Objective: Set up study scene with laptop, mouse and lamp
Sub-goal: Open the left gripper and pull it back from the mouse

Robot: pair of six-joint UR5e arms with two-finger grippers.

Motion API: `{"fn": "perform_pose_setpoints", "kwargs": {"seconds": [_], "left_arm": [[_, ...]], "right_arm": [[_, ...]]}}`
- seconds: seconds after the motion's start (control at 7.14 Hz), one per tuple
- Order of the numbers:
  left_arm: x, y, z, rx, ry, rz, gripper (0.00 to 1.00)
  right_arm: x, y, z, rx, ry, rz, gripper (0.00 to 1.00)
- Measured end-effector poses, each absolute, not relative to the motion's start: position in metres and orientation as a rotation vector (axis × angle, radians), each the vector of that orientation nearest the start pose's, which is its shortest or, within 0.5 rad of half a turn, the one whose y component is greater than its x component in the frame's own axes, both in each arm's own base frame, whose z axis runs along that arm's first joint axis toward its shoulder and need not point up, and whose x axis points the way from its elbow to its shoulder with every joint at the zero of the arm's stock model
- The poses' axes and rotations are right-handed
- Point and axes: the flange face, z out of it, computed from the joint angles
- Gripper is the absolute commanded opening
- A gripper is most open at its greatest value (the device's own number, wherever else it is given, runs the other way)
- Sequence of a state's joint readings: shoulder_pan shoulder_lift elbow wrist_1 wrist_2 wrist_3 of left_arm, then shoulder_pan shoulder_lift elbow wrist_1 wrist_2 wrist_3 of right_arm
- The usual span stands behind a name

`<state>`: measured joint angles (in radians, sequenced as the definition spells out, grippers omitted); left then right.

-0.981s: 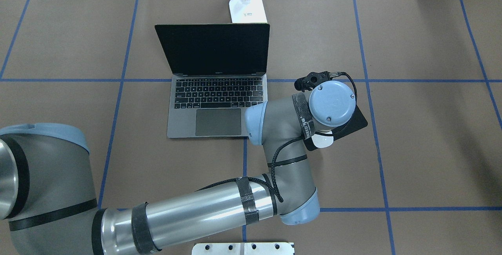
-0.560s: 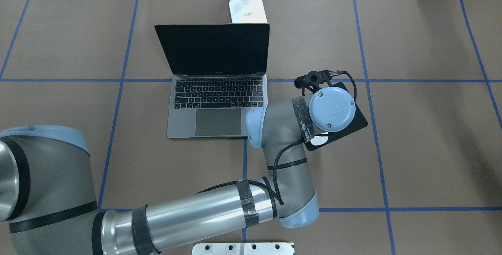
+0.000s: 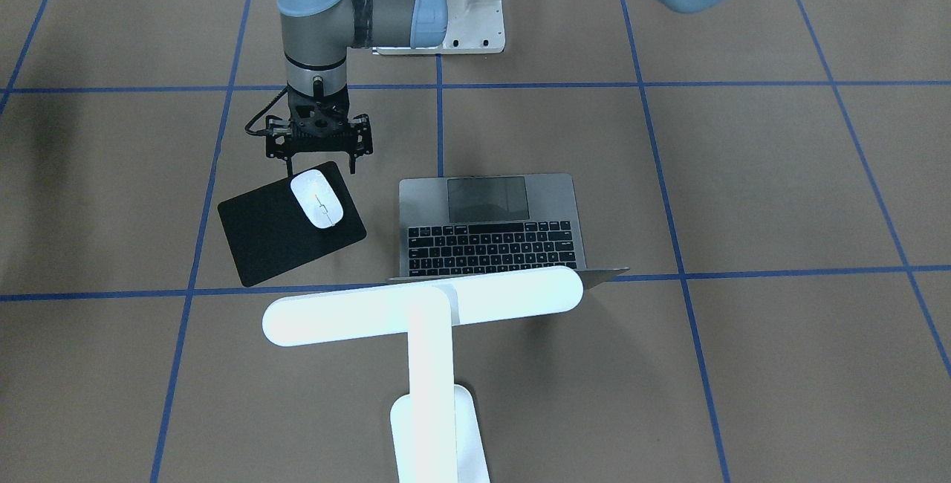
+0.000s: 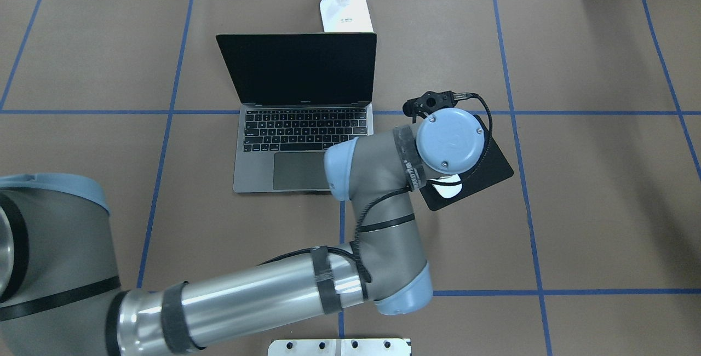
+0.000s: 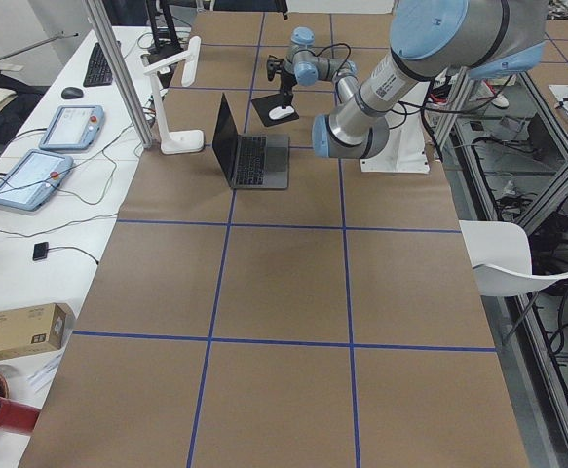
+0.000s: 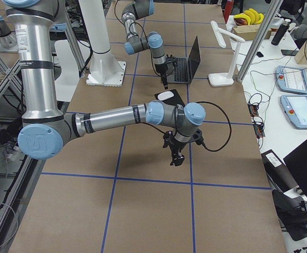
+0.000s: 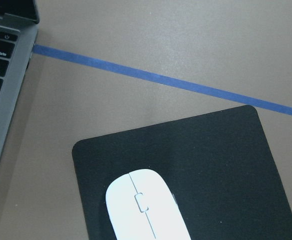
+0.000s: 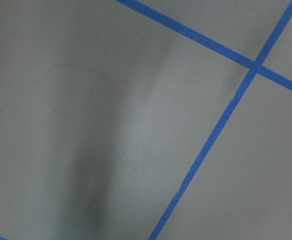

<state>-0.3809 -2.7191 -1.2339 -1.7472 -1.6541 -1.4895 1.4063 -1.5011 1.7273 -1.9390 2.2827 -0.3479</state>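
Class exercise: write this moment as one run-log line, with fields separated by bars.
left gripper: open, above mouse | mouse: on black mat | laptop: open | lamp: upright behind laptop | right gripper: open

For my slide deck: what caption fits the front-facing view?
Left hand open above the mouse on its black mat, beside the open laptop and lamp.

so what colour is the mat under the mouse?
Black mat, plain; white mouse on it. Clearest in the left wrist view.
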Motion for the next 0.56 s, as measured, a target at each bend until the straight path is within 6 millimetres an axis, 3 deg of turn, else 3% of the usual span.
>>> {"fn": "perform_pose_setpoints", "kwargs": {"seconds": [0.28,0.56], "left_arm": [[0.583,-0.394,0.044,0.115,0.926,-0.145,0.99],[0.477,-0.387,0.081,0.118,0.861,-0.075,0.99]], "right_arm": [[-0.015,-0.520,0.564,-0.072,-0.716,-0.327,1.00],[-0.014,-0.537,0.538,-0.053,-0.708,-0.235,1.00]]}}
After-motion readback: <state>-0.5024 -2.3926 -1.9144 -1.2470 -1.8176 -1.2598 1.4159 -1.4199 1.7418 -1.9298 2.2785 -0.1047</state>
